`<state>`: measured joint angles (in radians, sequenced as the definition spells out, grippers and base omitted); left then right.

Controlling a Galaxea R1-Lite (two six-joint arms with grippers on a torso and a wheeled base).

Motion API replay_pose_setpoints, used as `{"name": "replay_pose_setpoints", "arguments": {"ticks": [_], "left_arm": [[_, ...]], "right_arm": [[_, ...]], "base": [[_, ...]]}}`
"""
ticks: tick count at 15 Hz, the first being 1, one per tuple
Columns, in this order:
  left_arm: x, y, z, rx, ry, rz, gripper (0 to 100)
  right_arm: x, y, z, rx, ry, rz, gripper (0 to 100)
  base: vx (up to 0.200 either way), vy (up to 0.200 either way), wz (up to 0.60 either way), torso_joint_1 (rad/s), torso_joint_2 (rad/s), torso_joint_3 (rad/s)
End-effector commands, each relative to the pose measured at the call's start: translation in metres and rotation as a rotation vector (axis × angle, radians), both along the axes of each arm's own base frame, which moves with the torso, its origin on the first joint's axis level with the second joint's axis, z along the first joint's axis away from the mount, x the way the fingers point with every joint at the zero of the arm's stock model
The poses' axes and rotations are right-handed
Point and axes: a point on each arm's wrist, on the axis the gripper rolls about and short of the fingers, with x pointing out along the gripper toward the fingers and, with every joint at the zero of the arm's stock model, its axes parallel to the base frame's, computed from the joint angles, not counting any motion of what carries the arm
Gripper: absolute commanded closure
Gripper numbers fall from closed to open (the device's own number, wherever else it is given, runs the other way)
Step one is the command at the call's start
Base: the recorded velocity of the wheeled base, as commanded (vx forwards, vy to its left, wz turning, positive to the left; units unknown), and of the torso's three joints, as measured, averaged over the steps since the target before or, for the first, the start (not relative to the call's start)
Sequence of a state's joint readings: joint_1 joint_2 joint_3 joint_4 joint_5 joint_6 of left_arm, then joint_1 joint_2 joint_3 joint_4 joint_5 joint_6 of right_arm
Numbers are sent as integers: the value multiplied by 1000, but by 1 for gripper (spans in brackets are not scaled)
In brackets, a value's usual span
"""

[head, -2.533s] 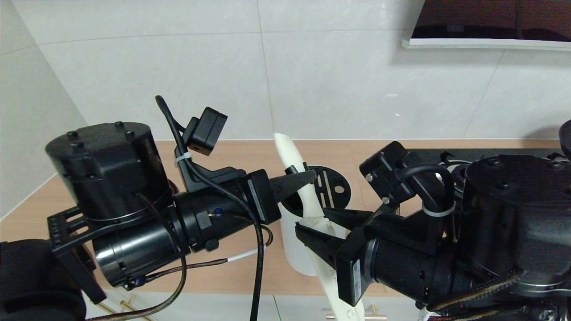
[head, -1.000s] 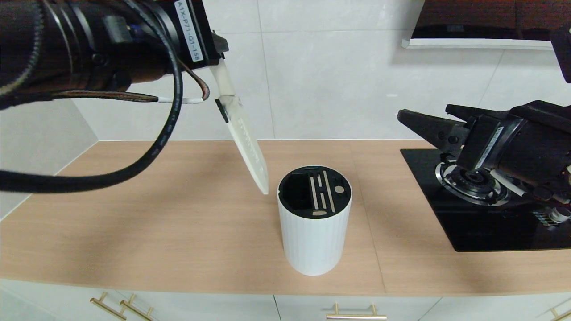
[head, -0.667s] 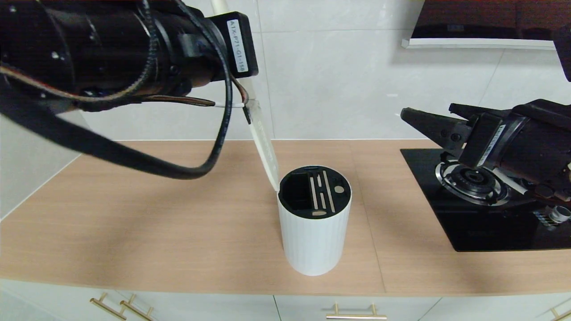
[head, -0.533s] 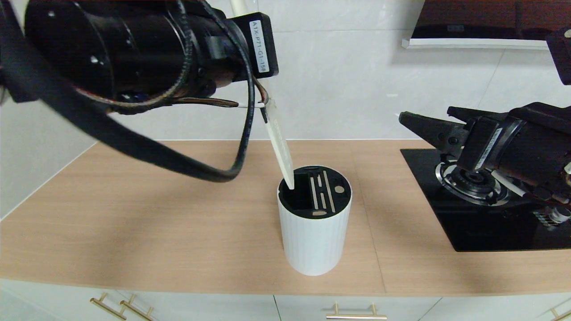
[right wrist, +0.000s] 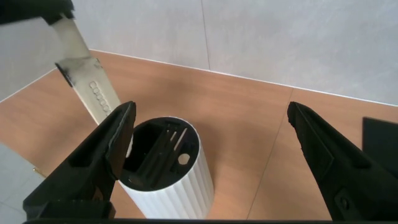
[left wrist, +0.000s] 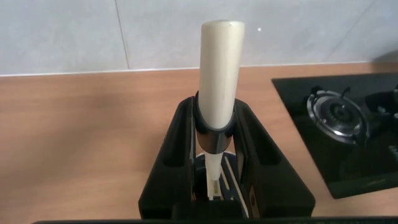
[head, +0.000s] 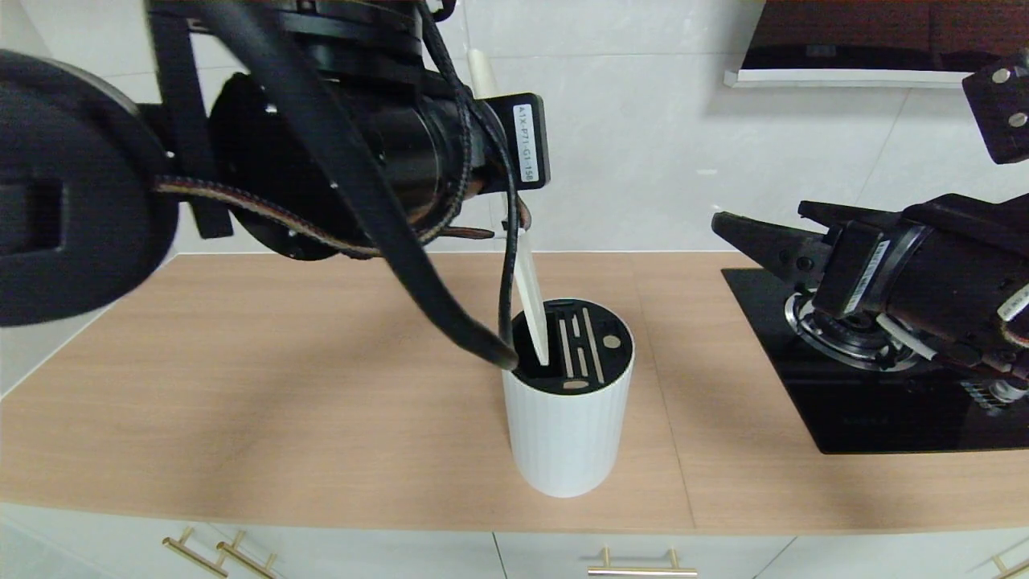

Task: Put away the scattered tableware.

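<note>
A cream knife (head: 530, 305) hangs blade-down, its handle (left wrist: 217, 81) clamped in my left gripper (head: 514, 211), which is shut on it above the holder. The holder (head: 567, 426) is a white ribbed cylinder with a black slotted top, standing near the counter's front edge. In the head view the blade tip sits at the large square opening on the top's left side. In the right wrist view the knife blade (right wrist: 87, 81) slants down toward the holder (right wrist: 193, 186). My right gripper (head: 760, 217) is open and holds nothing, to the right of the holder over the stove's edge.
A black stove (head: 852, 402) with a round burner takes up the right end of the wooden counter (head: 281, 386). A tiled wall stands behind. Drawer handles (head: 217, 551) line the front below the counter. The counter left of the holder is bare wood.
The right gripper let go of the knife and drew back to the right. The left arm lifted the knife, then carried it right and down until its tip reached the holder's square opening.
</note>
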<state>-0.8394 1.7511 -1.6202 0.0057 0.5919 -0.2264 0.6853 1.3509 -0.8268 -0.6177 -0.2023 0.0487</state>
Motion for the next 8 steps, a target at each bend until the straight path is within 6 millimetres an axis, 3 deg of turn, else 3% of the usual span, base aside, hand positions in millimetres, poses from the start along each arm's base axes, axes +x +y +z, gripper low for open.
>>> {"name": "replay_pose_setpoints", "arguments": {"ticks": [1,8], "left_arm": [[6,-8,-13,13,30,3,100],[10,-16,-29,39,65,8,100]], "right_arm": [[3,3,-5,-11,14,0,0],[2,2,-3,-6,9,0,0]], "base": [[0,0,0,0,0,0],[0,0,0,0,0,0]]}}
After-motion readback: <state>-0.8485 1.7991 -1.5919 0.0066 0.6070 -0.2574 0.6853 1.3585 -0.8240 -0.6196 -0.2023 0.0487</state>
